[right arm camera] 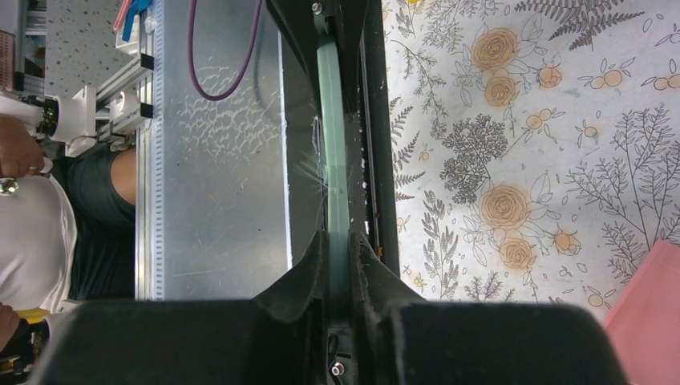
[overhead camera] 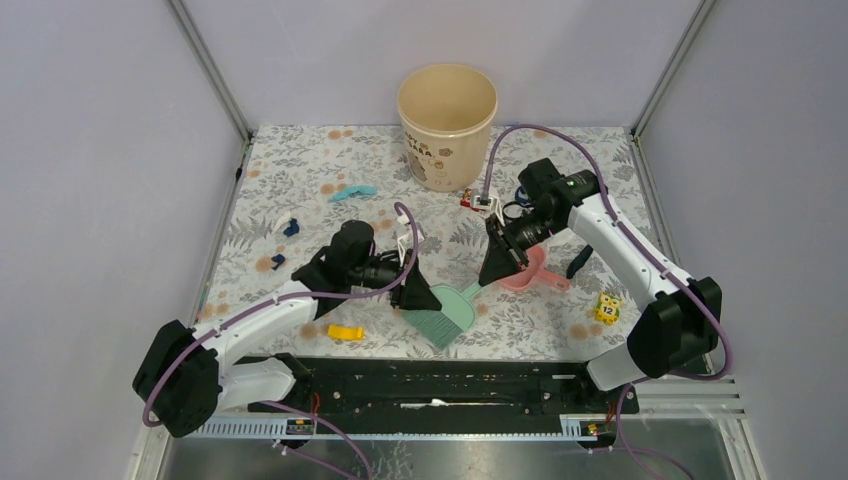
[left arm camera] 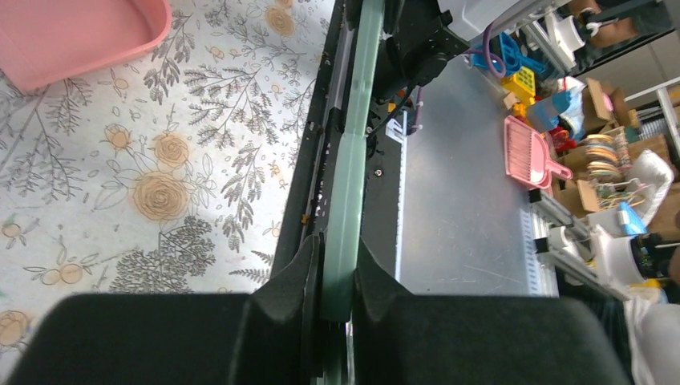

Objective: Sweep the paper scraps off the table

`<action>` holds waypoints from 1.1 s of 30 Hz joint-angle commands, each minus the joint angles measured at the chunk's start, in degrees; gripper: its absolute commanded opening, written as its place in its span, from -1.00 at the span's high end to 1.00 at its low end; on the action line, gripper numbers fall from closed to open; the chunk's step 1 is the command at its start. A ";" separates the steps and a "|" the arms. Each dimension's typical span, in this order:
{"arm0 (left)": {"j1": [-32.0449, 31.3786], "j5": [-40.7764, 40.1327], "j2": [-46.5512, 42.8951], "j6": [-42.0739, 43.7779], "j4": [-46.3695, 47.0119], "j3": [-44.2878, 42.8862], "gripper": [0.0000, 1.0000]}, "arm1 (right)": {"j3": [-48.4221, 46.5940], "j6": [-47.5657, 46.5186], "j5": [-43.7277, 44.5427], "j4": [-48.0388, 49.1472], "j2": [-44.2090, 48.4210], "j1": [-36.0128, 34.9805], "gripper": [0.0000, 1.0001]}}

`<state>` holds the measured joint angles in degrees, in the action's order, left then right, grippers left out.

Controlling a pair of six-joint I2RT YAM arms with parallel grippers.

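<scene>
Though raised, left gripper on brush.

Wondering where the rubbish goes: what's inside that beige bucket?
Only the plain beige inner wall of the bucket shows, with nothing visible in it. The near rim hides part of its floor, so small bits there cannot be ruled out.

Pink dustpan half hidden behind the right gripper, which also covers the green brush handle's tip.

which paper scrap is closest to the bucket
The light-blue strip, just left of the bucket; the navy bits lie farther left.
</scene>
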<state>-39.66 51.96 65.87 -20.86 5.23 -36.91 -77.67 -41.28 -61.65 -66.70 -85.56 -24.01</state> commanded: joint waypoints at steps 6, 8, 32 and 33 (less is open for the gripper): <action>-0.22 1.91 -4.74 -5.79 9.66 3.54 1.00 | 3.77 6.98 -0.48 8.40 2.99 -0.44 -0.19; -0.20 1.89 -5.32 -6.99 10.29 3.88 1.00 | 5.65 7.72 -0.90 10.12 4.73 -0.43 -0.21; 1.95 3.20 -0.82 -9.85 12.10 2.86 1.00 | 9.72 7.45 -6.29 12.63 7.93 -0.50 0.08; 2.01 3.05 -0.55 -9.65 11.90 2.81 1.00 | 9.73 7.44 -6.48 12.62 8.03 -0.51 0.11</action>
<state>-38.44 54.92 64.73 -30.13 13.26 -32.88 -68.20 -33.54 -64.69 -53.87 -78.17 -24.01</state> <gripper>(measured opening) 0.160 0.479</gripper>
